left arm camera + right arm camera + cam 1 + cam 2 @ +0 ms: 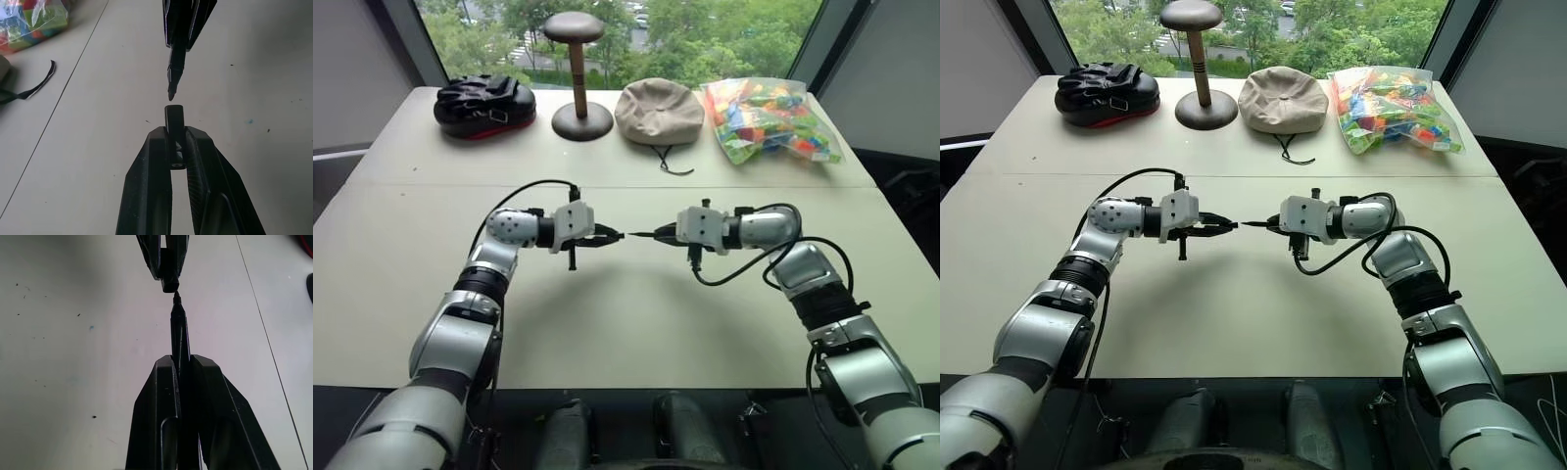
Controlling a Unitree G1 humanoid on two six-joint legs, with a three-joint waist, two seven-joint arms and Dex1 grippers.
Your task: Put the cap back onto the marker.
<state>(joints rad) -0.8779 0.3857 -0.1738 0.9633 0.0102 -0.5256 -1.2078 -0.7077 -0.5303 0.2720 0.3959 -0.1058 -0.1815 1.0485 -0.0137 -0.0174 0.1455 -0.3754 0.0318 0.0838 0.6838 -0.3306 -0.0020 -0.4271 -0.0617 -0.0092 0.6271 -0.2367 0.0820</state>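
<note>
1. facing each other above the table [636, 323], mid-span, both grippers are raised off the surface, tips nearly meeting.
2. left gripper [177, 134]: fingers [151, 166] closed on the cap [174, 117]; the cap sticks out past the tips, open end toward the marker.
3. right gripper [181, 360]: fingers [159, 396] clamped on the marker [178, 328]; the shaft runs out between them, pointed tip leading.
4. marker tip and cap mouth sit just apart, roughly in line; in the left wrist view a small gap shows, in the right wrist view the tip is at the cap's edge. cap not yet on.
5. far edge of the table, robot's left to right: black glove [476, 103], wooden stand [579, 78], beige hat [658, 110] with cord trailing toward the robot, bag of bricks [769, 119].
6. seam line crosses the tabletop between those items and the grippers.
</note>
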